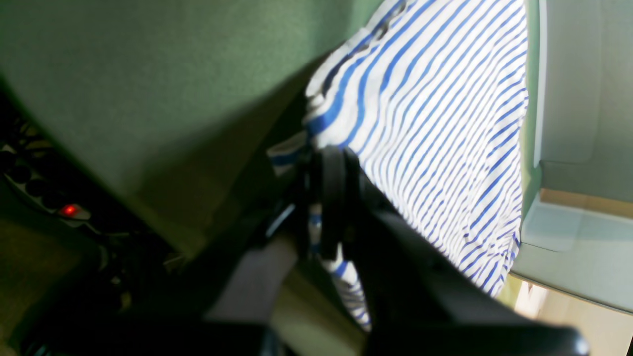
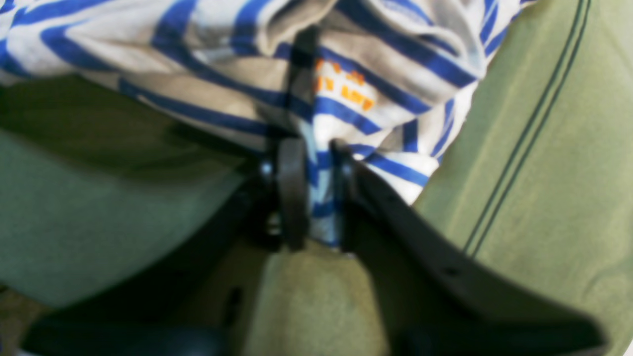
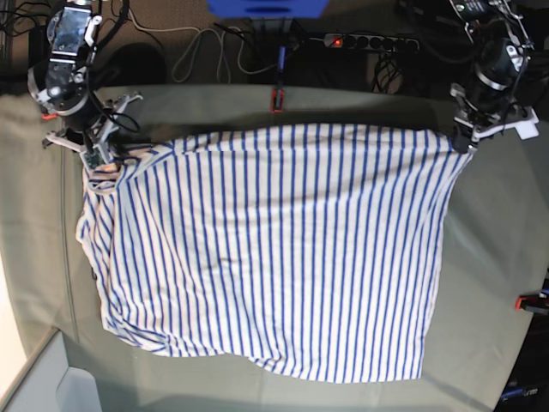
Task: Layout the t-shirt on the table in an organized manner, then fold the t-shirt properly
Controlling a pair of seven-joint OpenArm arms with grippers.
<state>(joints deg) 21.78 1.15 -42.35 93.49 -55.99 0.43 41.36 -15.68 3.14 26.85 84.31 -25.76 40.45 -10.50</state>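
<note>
Black gripper fingers fill the foreground of both our wrist views. Our right gripper (image 2: 312,193) has its jaws clamped on a bunched fold of the t-shirt (image 2: 346,89), striped cloth pinched between the two pads, with small orange lettering on the fabric just beyond them. In the base view this gripper (image 3: 103,159) sits at the shirt's far corner on that view's left, where the cloth is gathered and wrinkled.

Our left gripper (image 1: 326,198) is closed too, with a strip of striped fabric caught between its dark fingers and the rest of the t-shirt (image 1: 435,128) running away from it. In the base view it (image 3: 463,142) grips the other far corner, on that view's right.

Between our two grips the far edge of the t-shirt (image 3: 274,249) runs nearly straight. The body lies spread over the table (image 3: 489,283), stripes running from far to near, fairly flat in the middle, its left side rumpled and its near edge uneven.

Beyond the far table edge we see a red clamp (image 3: 277,99) and a power strip (image 3: 369,40) with a lit red switch; another red clamp (image 3: 532,302) sits at the right edge.
</note>
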